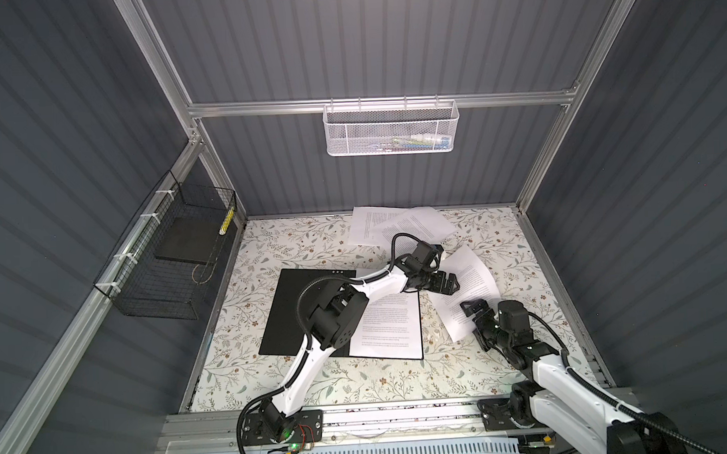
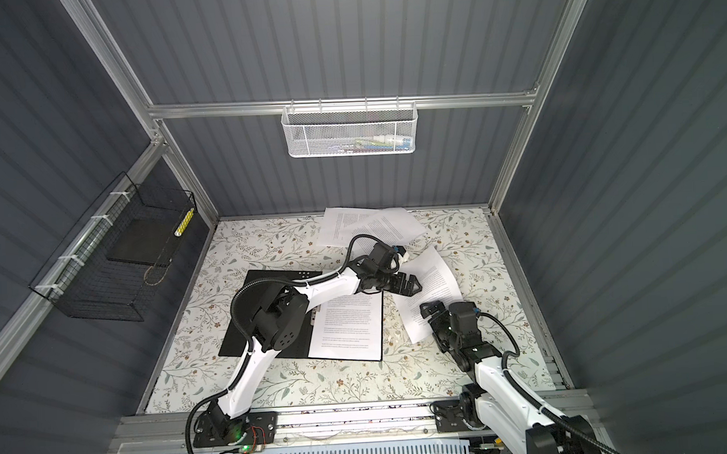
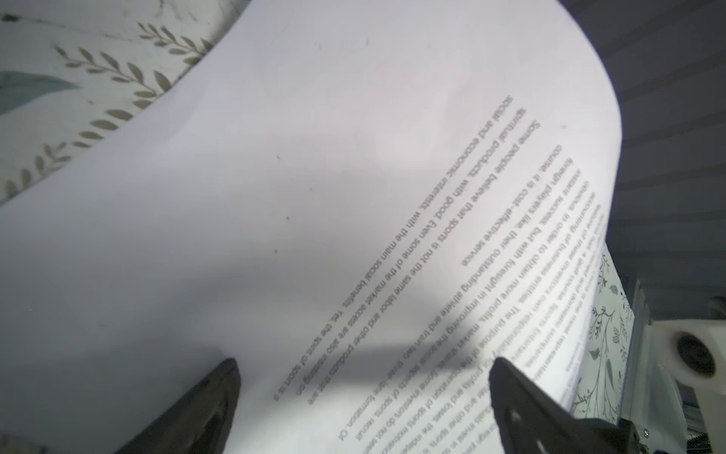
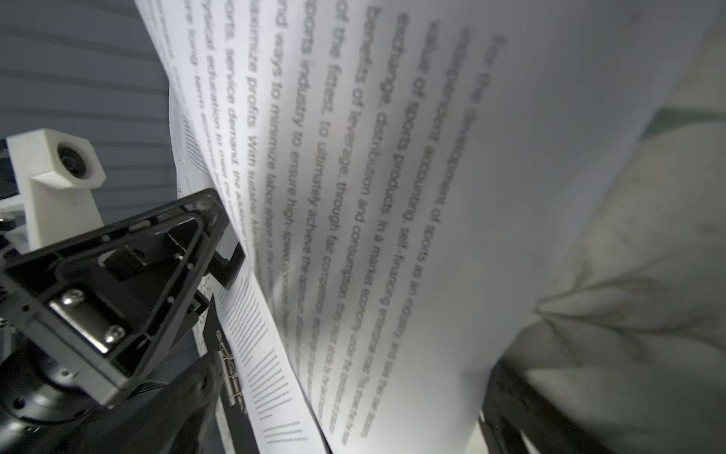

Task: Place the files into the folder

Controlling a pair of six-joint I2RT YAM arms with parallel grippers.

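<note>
Paperwork on the floral table top comes to four printed sheets and one folder. In both top views the folder lies open left of centre, black inside up, with one flat sheet on its right half beside the metal spine clip. Two overlapping sheets lie at the far edge, well apart from the folder. The fourth, a bowed sheet, sits just right of the folder between the two grippers, its right edge arched off the table. The left gripper reaches across the folder to that sheet's far-left edge; the left wrist view shows its two fingers spread wide with the page beyond them, clamping nothing. The right gripper hangs over the sheet's near part, its two fingers just as wide apart, also gripping nothing. Whether either gripper touches the paper I cannot tell. Two baskets hang on the walls: one white mesh basket at the back and one black wire basket on the left.
</note>
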